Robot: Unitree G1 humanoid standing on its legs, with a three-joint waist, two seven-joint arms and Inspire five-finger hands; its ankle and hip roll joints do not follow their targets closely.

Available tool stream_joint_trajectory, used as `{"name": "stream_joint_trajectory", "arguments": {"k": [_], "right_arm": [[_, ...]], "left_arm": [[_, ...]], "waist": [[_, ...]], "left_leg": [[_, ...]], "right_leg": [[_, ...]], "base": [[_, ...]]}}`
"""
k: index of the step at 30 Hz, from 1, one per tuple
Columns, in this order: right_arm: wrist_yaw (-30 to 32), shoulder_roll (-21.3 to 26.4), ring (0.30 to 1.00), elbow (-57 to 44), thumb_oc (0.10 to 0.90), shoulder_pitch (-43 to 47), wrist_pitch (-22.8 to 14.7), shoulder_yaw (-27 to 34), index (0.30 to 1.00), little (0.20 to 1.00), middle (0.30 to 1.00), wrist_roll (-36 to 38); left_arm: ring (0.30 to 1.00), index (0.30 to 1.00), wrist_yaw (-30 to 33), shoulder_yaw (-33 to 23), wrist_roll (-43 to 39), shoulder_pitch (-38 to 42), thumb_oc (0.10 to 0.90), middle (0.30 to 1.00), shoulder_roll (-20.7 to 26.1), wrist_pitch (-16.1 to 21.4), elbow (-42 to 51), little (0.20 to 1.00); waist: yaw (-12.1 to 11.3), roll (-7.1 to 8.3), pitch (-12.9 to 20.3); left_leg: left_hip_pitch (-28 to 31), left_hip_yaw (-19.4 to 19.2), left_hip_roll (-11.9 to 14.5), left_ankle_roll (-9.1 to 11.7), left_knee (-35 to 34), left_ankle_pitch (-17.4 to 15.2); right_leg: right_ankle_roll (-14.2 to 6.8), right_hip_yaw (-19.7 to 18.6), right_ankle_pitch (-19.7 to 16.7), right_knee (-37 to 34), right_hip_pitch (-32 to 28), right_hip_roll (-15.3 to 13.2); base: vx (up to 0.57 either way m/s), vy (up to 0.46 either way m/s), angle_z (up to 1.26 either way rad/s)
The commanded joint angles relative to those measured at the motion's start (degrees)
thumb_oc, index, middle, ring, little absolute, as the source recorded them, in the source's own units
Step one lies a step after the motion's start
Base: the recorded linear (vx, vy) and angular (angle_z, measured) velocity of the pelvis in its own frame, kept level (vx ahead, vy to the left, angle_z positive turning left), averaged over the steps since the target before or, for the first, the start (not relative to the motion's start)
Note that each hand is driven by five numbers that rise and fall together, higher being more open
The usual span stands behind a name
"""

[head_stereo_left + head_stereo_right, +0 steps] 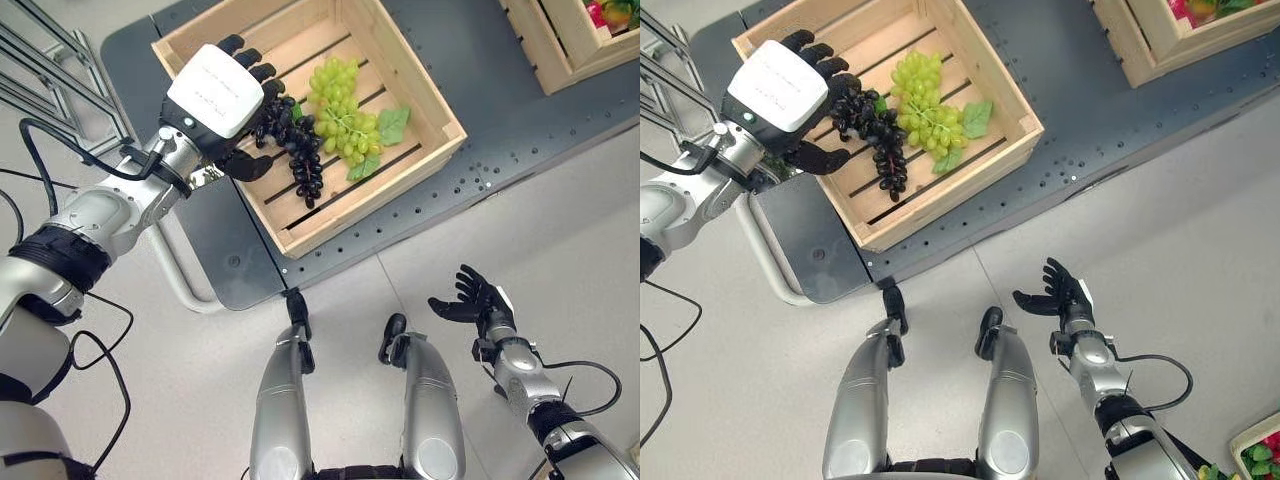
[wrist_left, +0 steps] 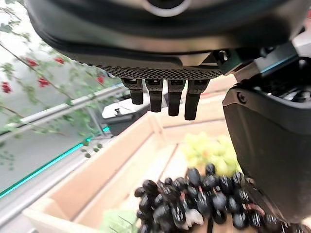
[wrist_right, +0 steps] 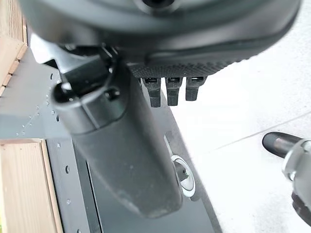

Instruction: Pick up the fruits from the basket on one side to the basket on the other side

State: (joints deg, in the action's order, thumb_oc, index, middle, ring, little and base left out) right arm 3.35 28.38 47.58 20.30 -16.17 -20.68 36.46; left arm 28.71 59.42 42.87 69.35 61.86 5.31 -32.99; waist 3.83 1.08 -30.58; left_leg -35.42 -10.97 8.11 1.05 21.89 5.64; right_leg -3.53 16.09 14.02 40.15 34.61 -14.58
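Left eye view: left hand sits over the near-left wooden slatted crate on the dark grey table, fingers and thumb spread above the top of the dark purple grape bunch. The bunch lies inside the crate, touching the pale green grape bunch with its leaf. Right hand hangs low off the table, fingers relaxed and spread, holding nothing.

Right eye view: a 2nd wooden crate stands far right — likely the destination.

Left wrist view: the fingers hover above the dark grapes.

Handling judgement: light, floppy cluster — the berries could crush or drop off; best taken near the stem end.
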Motion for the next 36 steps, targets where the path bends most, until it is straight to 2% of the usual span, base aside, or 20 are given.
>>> {"name": "stream_joint_trajectory", "arguments": {"k": [1, 7, 11, 14, 16, 20, 22, 23, 26, 28, 32, 33, 35, 36], "right_arm": [[-1.5, 3.3, 0.900, -1.3, 0.800, 0.4, -3.7, 3.0, 0.900, 0.900, 0.900, 1.6], [-0.9, 2.8, 0.900, -0.9, 0.800, 0.9, -3.2, 3.4, 0.900, 0.900, 0.900, 2.3], [-0.4, 2.5, 0.900, -1.4, 0.800, 1.6, -2.7, 3.0, 0.900, 0.900, 0.900, 2.6], [0.0, 2.4, 0.900, -1.9, 0.800, 2.6, -2.4, 2.5, 0.900, 0.900, 0.900, 2.6], [0.7, 2.3, 0.900, -2.2, 0.800, 3.6, -1.9, 2.0, 0.900, 0.900, 0.900, 2.3], [1.2, 2.2, 0.900, -2.0, 0.800, 4.8, -1.9, 1.6, 0.900, 0.900, 0.900, 2.7], [1.3, 2.1, 0.900, -1.9, 0.800, 5.1, -2.1, 1.5, 0.900, 0.900, 0.900, 2.8], [1.4, 1.9, 0.900, -1.9, 0.800, 5.3, -2.3, 1.4, 0.900, 0.900, 0.900, 2.8], [1.5, 1.7, 0.900, -2.1, 0.800, 5.4, -2.7, 1.5, 0.900, 0.900, 0.900, 3.0], [2.0, 1.5, 0.900, -2.6, 0.800, 5.5, -2.7, 1.6, 0.900, 0.900, 0.900, 3.0], [2.4, 1.6, 0.900, -2.6, 0.800, 6.4, -2.9, 1.7, 0.900, 0.900, 0.900, 3.6], [2.6, 1.9, 0.900, -3.1, 0.800, 6.3, -2.7, 1.7, 0.900, 0.900, 0.900, 3.7], [2.6, 2.0, 0.900, -3.0, 0.800, 7.0, -2.8, 1.8, 0.900, 0.900, 0.900, 4.2], [2.6, 2.2, 0.900, -3.2, 0.800, 7.0, -2.9, 1.9, 0.900, 0.900, 0.900, 4.7]], "left_arm": [[0.900, 0.900, 0.5, -2.8, 2.3, 11.8, 0.800, 0.900, 3.5, -1.3, -0.1, 0.900], [0.900, 0.900, -0.5, -0.7, 4.6, 12.7, 0.800, 0.900, 1.5, -0.3, -3.0, 0.900], [0.900, 0.900, 2.7, -0.1, 9.4, 13.2, 0.800, 0.900, -0.7, 2.8, -6.3, 0.900], [0.900, 0.900, 1.6, 2.2, 14.3, 14.5, 0.800, 0.900, -2.1, 5.2, -7.9, 0.900], [0.900, 0.900, 0.3, 3.4, 16.4, 15.1, 0.800, 0.900, -2.7, 5.1, -8.2, 0.900], [0.900, 0.900, 1.5, 4.7, 17.7, 16.0, 0.800, 0.900, -4.3, 3.2, -9.1, 0.900], [0.900, 0.900, 2.7, 5.0, 18.6, 16.6, 0.800, 0.900, -4.7, 3.6, -9.4, 0.900], [0.900, 0.900, 4.9, 5.0, 19.7, 17.0, 0.800, 0.900, -5.3, 4.6, -10.2, 0.900], [0.900, 0.900, 6.5, 5.3, 21.1, 18.2, 0.800, 0.900, -6.0, 7.4, -10.3, 0.900], [0.900, 0.900, 3.9, 5.6, 21.5, 18.7, 0.800, 0.900, -6.4, 9.3, -10.4, 0.900], [0.900, 0.900, -2.2, 6.7, 19.3, 18.9, 0.800, 0.900, -7.1, 8.4, -10.6, 0.900], [0.900, 0.900, -5.6, 7.0, 18.3, 18.8, 0.800, 0.900, -7.3, 7.8, -10.5, 0.900], [0.900, 0.900, -8.5, 7.6, 17.8, 18.9, 0.800, 0.900, -7.6, 6.3, -10.9, 0.900], [0.900, 0.900, -11.3, 7.9, 16.5, 18.9, 0.800, 0.900, -7.7, 4.5, -11.0, 0.900]], "waist": [[0.0, -0.09, 0.8], [0.4, 0.49, 0.8], [0.9, 1.10, 0.8], [1.3, 1.30, 0.8], [1.5, 1.28, 0.8], [1.8, 1.37, 0.8], [1.9, 1.49, 0.8], [1.9, 1.63, 0.8], [1.9, 1.90, 0.8], [1.9, 1.94, 0.8], [2.1, 1.79, 0.8], [2.1, 1.71, 0.8], [2.2, 1.61, 0.8], [2.2, 1.65, 0.8]], "left_leg": [[3.2, -3.4, -0.2, -0.5, 6.4, -14.1], [1.4, -3.6, -0.4, -0.9, 6.0, -14.1], [-0.1, -3.6, -0.4, -1.2, 5.7, -13.9], [-1.9, -3.5, -0.5, -1.2, 5.3, -13.5], [-2.6, -3.5, -0.6, -1.3, 5.0, -13.3], [-4.4, -3.6, -0.6, -1.5, 5.2, -13.2], [-5.0, -3.5, -0.6, -1.5, 5.3, -13.2], [-5.7, -3.4, -0.7, -1.6, 5.4, -13.2], [-6.7, -3.2, -0.8, -1.6, 5.3, -13.0], [-7.0, -3.2, -0.9, -1.6, 5.2, -12.9], [-7.9, -3.2, -1.3, -1.8, 5.0, -12.8], [-8.0, -3.3, -1.4, -1.8, 4.8, -12.8], [-9.0, -3.2, -1.5, -1.8, 4.8, -12.6], [-9.3, -3.2, -1.6, -1.8, 4.7, -12.5]], "right_leg": [[0.9, -2.2, -2.3, -3.2, 0.1, 2.7], [0.2, -2.6, -3.4, -3.4, 2.4, 2.8], [-0.1, -3.0, -4.5, -4.2, 4.1, 3.2], [-0.2, -3.1, -5.4, -5.0, 5.7, 3.5], [-0.3, -3.2, -5.7, -5.3, 6.6, 3.7], [-0.3, -3.5, -6.1, -5.0, 8.5, 3.8], [-0.3, -3.4, -6.3, -5.2, 9.0, 3.9], [-0.3, -3.4, -6.4, -5.3, 9.5, 3.9], [-0.4, -3.1, -7.0, -5.9, 10.2, 4.0], [-0.5, -3.0, -7.3, -6.1, 10.6, 4.0], [-0.7, -3.1, -7.7, -6.4, 11.6, 4.2], [-0.8, -3.1, -7.7, -6.7, 11.6, 4.2], [-0.9, -3.2, -8.1, -6.9, 12.5, 4.2], [-0.9, -3.2, -8.2, -7.1, 12.8, 4.2]], "base": [[0.00, 0.048, 0.04], [0.03, 0.042, -0.01], [0.02, 0.032, -0.05], [-0.01, 0.039, -0.01], [-0.01, 0.041, -0.04], [0.00, 0.016, -0.02], [0.00, 0.000, 0.00], [0.00, 0.000, 0.00], [0.00, 0.000, 0.00], [0.00, 0.000, 0.00], [0.00, 0.016, -0.02], [0.00, 0.000, 0.00], [0.00, 0.000, 0.00], [0.00, 0.000, 0.00]]}}
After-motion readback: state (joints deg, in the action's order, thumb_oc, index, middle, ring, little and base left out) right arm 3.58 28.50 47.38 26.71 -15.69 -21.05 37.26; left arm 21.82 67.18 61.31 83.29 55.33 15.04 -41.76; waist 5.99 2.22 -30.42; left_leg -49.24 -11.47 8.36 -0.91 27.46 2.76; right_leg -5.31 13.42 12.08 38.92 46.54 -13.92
